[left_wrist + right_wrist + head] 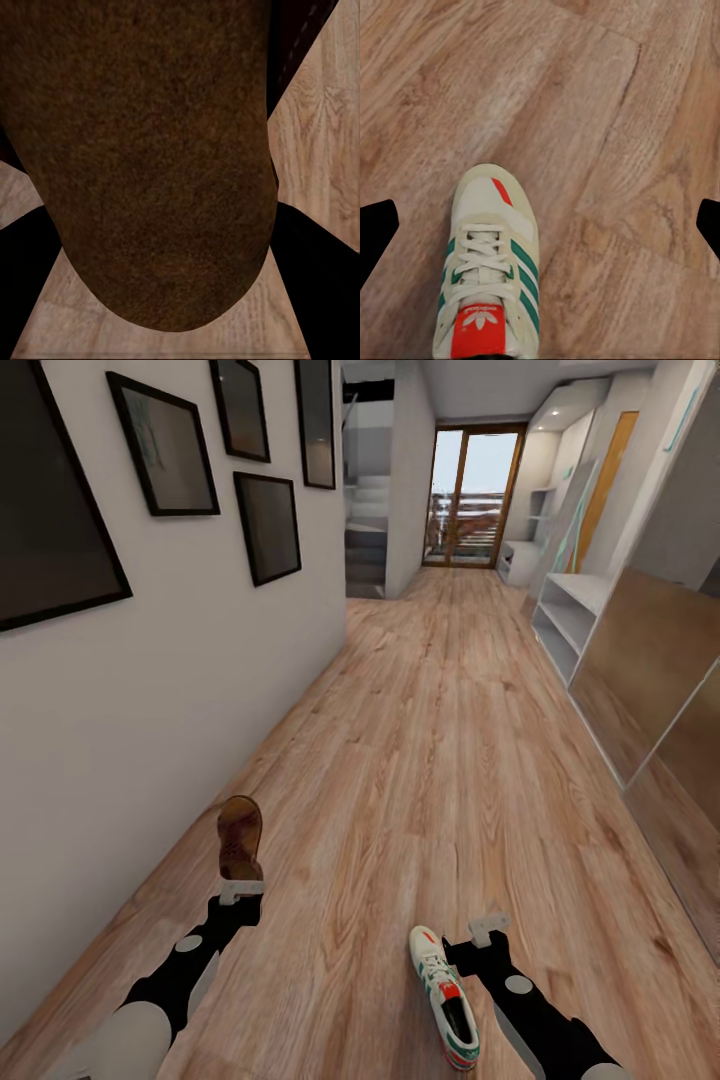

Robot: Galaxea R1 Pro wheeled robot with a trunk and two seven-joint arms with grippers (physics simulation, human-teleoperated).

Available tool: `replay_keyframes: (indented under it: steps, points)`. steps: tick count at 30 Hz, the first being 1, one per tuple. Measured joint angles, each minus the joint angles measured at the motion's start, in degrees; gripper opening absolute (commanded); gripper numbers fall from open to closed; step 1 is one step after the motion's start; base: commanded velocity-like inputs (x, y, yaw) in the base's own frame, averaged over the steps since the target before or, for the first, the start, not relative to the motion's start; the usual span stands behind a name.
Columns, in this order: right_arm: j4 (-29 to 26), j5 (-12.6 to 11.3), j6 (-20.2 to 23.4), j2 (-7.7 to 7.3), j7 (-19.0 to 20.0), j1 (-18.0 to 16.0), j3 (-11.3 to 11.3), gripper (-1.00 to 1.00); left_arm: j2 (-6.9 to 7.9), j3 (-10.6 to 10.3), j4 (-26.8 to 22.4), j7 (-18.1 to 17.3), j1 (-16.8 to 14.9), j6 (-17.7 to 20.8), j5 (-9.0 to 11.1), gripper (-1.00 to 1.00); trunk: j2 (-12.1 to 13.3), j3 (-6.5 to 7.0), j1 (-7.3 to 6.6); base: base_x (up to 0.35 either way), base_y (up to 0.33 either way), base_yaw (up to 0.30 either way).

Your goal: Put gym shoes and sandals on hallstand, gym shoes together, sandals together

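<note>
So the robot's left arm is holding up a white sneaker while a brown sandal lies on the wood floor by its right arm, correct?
Not quite: they are swapped. In the head view the left gripper holds up the brown sandal, and the white sneaker lies on the wood floor by the right gripper. The left wrist view shows the sandal close up.

Left claw [241, 891] clamped on something; right claw [489, 927] spread wide, both arms reaching forward.
</note>
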Motion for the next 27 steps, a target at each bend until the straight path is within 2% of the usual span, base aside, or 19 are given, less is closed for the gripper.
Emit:
replay_keyframes:
  steps: [10,12,21,27]
  points:
    - [-0.1,0.0,0.0,0.0,0.0,0.0,0.0,1.0,-0.03,0.0,-0.1,0.1,0.0,-0.1,-0.1,-1.0,0.0,0.0,-0.03,-0.039,0.018,0.0]
    - [-0.1,0.0,0.0,-0.01,0.0,0.0,0.0,1.0,-0.03,0.0,0.0,0.1,0.0,0.0,-0.1,-1.0,-0.8,-0.41,0.4,-0.002,0.001,0.0]
    - [-0.2,-0.1,0.0,-0.01,0.0,0.0,-0.1,1.0,-0.03,0.0,-0.1,0.0,0.0,-0.1,-0.1,-1.0,-0.8,-1.11,0.41,0.0,0.0,0.0]
    - [-0.2,-0.1,0.0,0.0,0.0,0.0,-0.1,1.0,-0.03,0.0,-0.1,0.0,0.0,0.0,-0.1,-1.0,-3.2,-2.73,1.72,0.0,0.0,0.0]
